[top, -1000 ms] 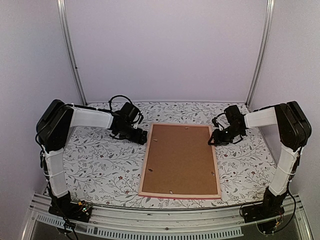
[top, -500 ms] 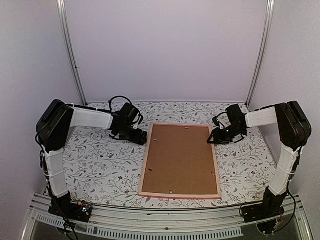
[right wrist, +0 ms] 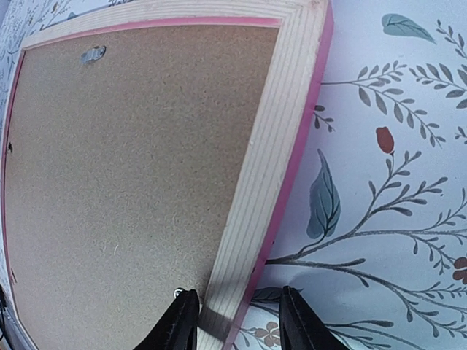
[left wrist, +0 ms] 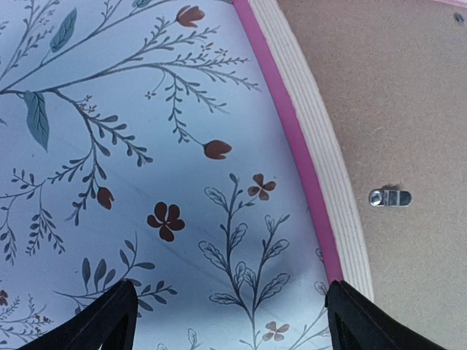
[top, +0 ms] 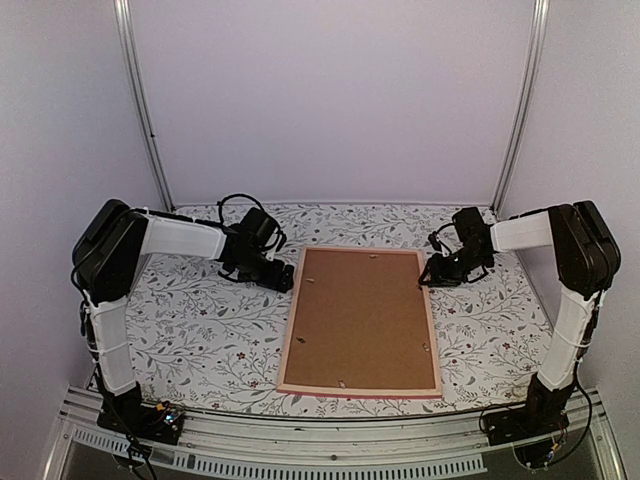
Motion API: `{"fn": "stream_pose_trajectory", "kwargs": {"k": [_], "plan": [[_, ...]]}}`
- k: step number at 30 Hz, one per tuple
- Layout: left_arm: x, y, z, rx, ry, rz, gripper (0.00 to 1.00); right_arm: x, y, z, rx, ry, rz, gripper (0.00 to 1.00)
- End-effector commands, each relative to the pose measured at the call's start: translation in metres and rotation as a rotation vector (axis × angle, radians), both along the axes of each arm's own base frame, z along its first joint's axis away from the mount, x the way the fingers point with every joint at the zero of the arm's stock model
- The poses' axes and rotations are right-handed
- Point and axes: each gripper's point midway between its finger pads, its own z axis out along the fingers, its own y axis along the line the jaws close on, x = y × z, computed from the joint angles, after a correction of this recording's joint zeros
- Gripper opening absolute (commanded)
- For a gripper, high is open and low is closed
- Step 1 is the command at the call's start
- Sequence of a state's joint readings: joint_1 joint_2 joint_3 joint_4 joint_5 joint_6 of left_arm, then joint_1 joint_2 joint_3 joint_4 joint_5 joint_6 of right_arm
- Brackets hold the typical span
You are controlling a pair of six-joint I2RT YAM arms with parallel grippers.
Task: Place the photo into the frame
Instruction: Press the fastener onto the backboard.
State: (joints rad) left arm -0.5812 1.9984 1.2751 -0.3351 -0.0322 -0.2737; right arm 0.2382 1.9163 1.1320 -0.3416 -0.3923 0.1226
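floral table cloth [top: 200, 320] covers the table. the frame [right wrist: 271, 131] lies flat, back up, in the middle, brown backing board [top: 360, 315] sitting inside it. left arm [top: 180, 238] reaches in low from the left. left gripper [left wrist: 233, 313] is released, jaws wide over the cloth, at the frame's far left corner. right arm [top: 520, 235] bends in from the right. right gripper [right wrist: 235, 324] has its jaws part-way apart astride the right rail near the far corner; cannot tell if it pinches. small metal clip [left wrist: 390, 197] on the board.

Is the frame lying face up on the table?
No, the frame lies back up, with its brown backing board facing the camera.
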Motion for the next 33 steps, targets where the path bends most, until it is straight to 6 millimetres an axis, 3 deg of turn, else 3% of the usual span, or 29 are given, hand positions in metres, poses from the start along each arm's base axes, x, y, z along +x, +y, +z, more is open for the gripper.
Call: {"fn": "stream_pose_trajectory", "kwargs": {"k": [1,15,33], "plan": [[0.0,0.004,-0.005,-0.009,0.014,0.008,0.92,-0.002,-0.011,-0.008,-0.063,0.024,-0.016,0.4],[0.0,0.0,-0.011,-0.015,0.029,0.01,0.92,-0.015,-0.005,-0.007,-0.11,0.04,0.026,0.4],[-0.002,0.001,-0.013,-0.015,0.035,0.015,0.92,-0.024,0.015,0.0,-0.024,0.047,0.071,0.42]]}}
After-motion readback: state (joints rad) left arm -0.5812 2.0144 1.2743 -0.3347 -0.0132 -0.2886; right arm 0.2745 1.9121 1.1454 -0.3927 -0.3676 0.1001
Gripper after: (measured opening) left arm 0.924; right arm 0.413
